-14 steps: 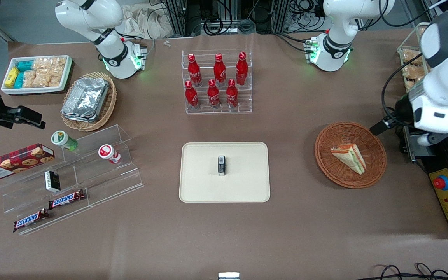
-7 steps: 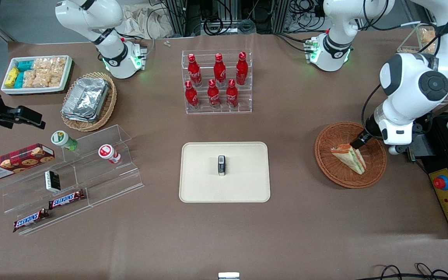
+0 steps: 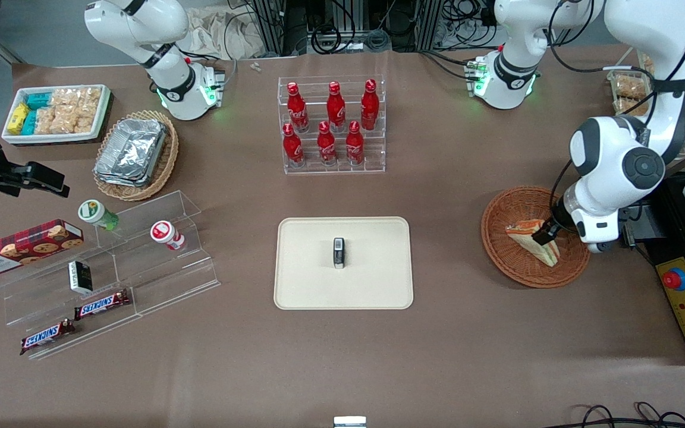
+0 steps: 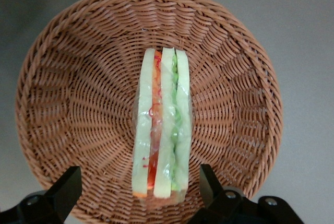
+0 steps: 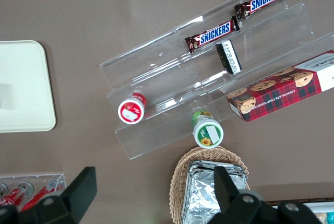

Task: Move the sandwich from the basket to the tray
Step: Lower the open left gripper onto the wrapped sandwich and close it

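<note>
Tool lowered over the sandwich in the basket.
The tool (image 4: 141, 192) is held with its fingers (image 4: 65, 190) spread apart, one on each side of the wrapped sandwich (image 4: 162, 125), which is lying in the woven basket (image 4: 62, 93) beside the tray (image 3: 307, 285) on the worktop (image 3: 449, 345).

The sandwich (image 3: 530, 238) (image 4: 162, 125) lies in the basket (image 3: 509, 261) (image 4: 68, 93), toward the working arm's end of the table (image 3: 467, 356). The gripper (image 3: 546, 234) (image 4: 141, 195) is just above the sandwich, w/ one open finger (image 4: 65, 187) on each side of it. The tray (image 3: 378, 285) sits mid-table, w/ a small packet (image 3: 339, 252) on it. The bottle rack (image 3: 332, 126) stands farther from the front camera than the tray.
</note>
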Available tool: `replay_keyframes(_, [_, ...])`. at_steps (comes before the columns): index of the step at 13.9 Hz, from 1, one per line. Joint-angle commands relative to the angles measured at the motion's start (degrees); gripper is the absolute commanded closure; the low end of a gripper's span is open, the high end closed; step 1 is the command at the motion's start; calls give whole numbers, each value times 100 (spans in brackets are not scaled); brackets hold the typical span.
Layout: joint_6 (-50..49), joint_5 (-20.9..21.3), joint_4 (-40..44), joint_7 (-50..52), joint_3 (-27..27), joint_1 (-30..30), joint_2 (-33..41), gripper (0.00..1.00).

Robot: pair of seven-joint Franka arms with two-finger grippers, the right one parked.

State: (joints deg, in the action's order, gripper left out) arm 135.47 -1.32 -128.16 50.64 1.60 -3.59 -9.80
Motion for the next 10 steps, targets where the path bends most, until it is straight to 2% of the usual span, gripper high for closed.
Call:
replay_keyframes(1, [304,-44,2,113,-10,-10,-197,0])
replay_keyframes(5, [743,-44,2,113,-28,-28,-653,0])
replay_keyframes(6, [779,-44,10,113,-36,-37,-672,14])
replay_keyframes(8, [770,-44,10,113,-37,-37,-654,100])
replay_keyframes(10, [770,-44,28,112,-37,-37,-628,100])
